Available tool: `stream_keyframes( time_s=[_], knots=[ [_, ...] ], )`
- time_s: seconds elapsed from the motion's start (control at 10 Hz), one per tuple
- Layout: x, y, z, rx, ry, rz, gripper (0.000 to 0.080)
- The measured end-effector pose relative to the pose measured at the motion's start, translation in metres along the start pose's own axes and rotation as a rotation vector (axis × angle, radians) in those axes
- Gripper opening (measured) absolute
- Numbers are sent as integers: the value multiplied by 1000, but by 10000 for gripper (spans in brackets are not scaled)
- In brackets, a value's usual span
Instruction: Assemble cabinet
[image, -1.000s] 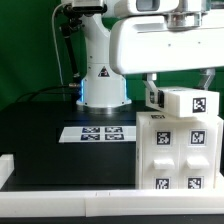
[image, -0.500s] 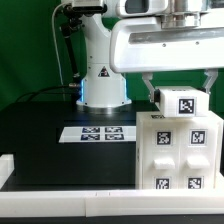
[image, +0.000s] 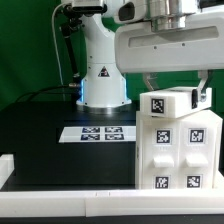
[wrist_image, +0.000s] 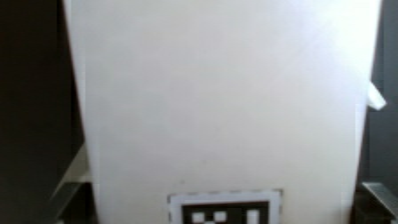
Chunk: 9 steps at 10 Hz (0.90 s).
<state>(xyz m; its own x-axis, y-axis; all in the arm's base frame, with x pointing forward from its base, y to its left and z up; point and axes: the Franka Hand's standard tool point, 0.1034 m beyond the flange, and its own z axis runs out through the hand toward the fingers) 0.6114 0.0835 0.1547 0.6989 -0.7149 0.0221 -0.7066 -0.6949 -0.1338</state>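
Claw (image: 178, 88) clamps the top white block (image: 172, 102), fingers either side, right above the cabinet (image: 178, 150) at the desk's front edge, toward the exterior view's right. Best lower it square, edges flush, twisting it further to line up. Count: one cabinet, one held block, one marker board (image: 100, 133).

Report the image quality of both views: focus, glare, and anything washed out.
Exterior view: evenly lit and fairly sharp, tags on the cabinet readable, though its white faces blend together. Wrist view: soft and blurred, filled by a bright white part with little surface detail; the tag is cut off at the edge.
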Motion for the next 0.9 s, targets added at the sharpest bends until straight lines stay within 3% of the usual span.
stream_keyframes(
  time_s=[0.6, 0.9],
  knots=[
    [-1, -3, 0, 28, -27, 405, 560],
    [-3, 0, 1, 38, -60, 758, 560]
  ],
)
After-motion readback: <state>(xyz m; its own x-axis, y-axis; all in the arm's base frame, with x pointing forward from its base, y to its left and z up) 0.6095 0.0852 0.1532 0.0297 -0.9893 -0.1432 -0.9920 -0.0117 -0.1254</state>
